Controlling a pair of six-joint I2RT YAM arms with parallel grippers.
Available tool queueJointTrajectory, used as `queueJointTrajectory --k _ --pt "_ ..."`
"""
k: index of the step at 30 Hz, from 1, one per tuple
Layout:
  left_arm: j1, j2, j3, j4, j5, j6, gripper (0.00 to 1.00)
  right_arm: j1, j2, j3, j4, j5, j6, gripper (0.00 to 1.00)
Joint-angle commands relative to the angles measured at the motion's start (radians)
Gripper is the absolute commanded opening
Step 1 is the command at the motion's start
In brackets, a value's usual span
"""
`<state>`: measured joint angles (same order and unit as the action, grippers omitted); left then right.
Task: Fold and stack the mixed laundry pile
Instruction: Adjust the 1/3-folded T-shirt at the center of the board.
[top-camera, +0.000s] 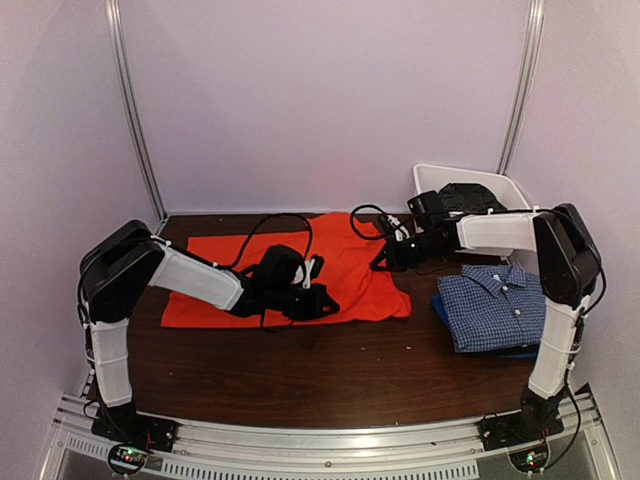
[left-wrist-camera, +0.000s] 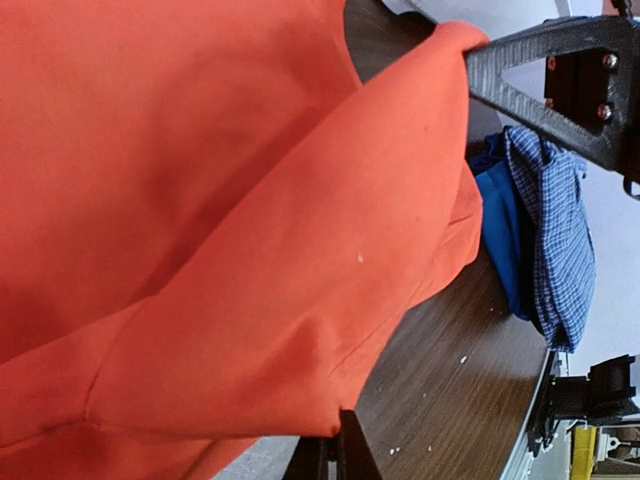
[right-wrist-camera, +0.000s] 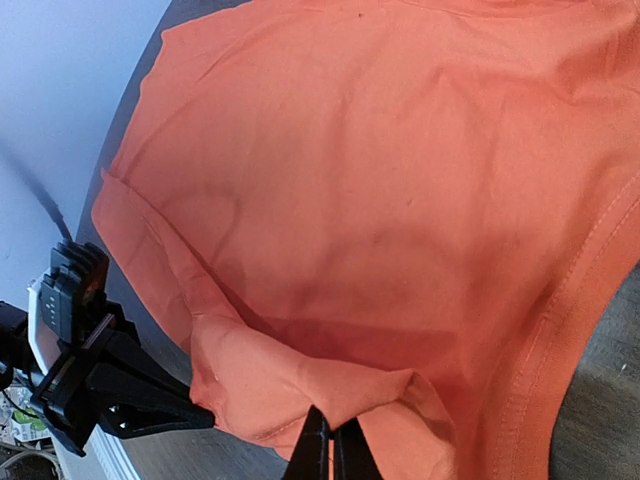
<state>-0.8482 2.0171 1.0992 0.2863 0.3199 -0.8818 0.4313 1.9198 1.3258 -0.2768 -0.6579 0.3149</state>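
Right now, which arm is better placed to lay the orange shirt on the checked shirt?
Probably right. The right end effector pinches the orange shirt at its edge, and the checked shirt lies beside that arm. The left end effector pinches too, but farther away.

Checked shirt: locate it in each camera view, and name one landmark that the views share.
Top external: the checked shirt lies folded, right of the orange T-shirt.
Left wrist: checked shirt at the right edge, lying on a blue piece.
Right wrist: not in view.
Shared landmark: the orange T-shirt, seen in all three views.
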Motion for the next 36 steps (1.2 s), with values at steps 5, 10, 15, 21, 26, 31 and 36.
queueJointTrajectory --k 5,10,15,21,26,31,36 --pt "0.072 -0.044 -0.044 0.116 0.005 -0.035 0.00 -0.003 0.100 0.124 -0.024 -0.006 -0.009 0.00" --pt "0.103 -0.027 -0.047 0.142 0.020 -0.043 0.00 0.000 0.142 0.162 -0.043 0.002 -0.017 0.00" --pt "0.138 -0.004 -0.041 0.175 0.045 -0.061 0.00 0.000 0.169 0.180 -0.058 0.045 -0.017 0.00" --pt "0.193 0.064 0.004 0.181 0.074 -0.080 0.00 -0.002 0.194 0.206 -0.045 0.066 -0.001 0.17" --pt "0.228 0.121 0.053 0.194 0.079 -0.080 0.00 -0.010 0.168 0.214 -0.047 0.114 -0.001 0.34" --pt "0.272 0.153 0.092 0.205 0.080 -0.094 0.10 -0.010 0.075 0.140 -0.043 0.108 -0.017 0.36" --pt "0.333 0.135 0.070 0.264 0.109 -0.111 0.31 -0.003 -0.048 -0.027 0.016 0.035 0.000 0.33"
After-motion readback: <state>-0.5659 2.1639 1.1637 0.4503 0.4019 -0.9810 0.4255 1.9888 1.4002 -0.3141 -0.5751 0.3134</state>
